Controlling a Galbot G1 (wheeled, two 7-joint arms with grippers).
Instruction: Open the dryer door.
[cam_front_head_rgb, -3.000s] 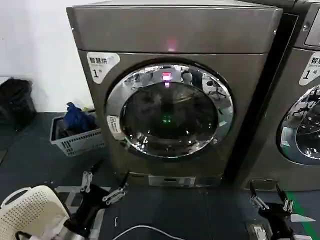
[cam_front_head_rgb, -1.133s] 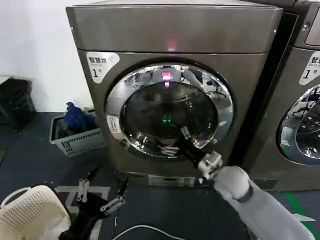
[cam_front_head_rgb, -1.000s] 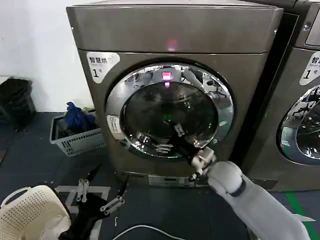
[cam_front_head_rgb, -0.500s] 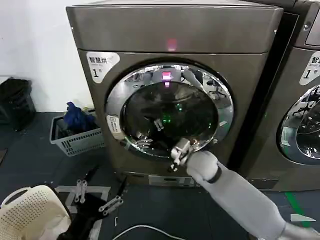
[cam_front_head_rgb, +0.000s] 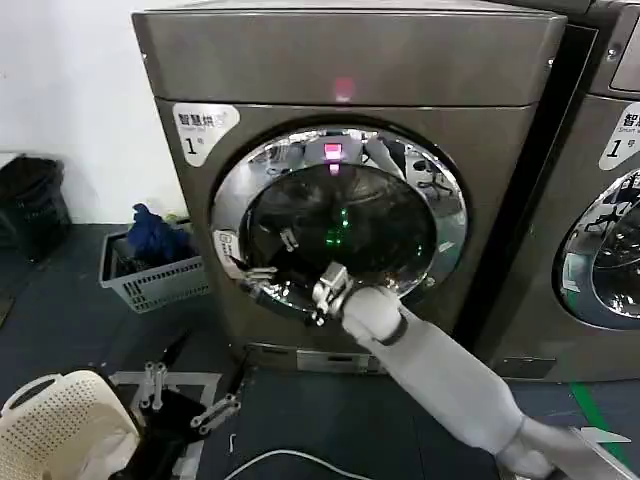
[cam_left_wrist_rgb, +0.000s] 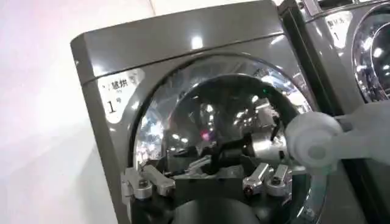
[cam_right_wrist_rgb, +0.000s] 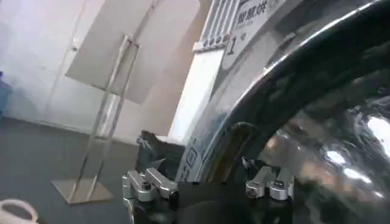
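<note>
While the left gripper (cam_front_head_rgb: 185, 395) hangs low over the dark floor at near left, fingers spread apart and holding nothing, a white perforated laundry basket (cam_front_head_rgb: 60, 430) sits beside it at the near-left corner. Right arm: pale grey, reaching from near right up and leftward across the machine front. Right gripper (cam_front_head_rgb: 270, 268): fingers parted, tips at the lower-left part of the dryer door (cam_front_head_rgb: 340, 222), over the chrome ring near its left edge; whether they touch the ring cannot be told. Dryer door: shut, flush in the front of the dryer (cam_front_head_rgb: 350, 180). Dryer: bronze-grey, centre of scene, white "1" sticker (cam_front_head_rgb: 203, 130) at upper left, pink light (cam_front_head_rgb: 343, 91) on the top panel. Grey basket (cam_front_head_rgb: 150, 270) with blue cloth: on the floor, left of the dryer. Twin machine (cam_front_head_rgb: 600, 200): far right.
</note>
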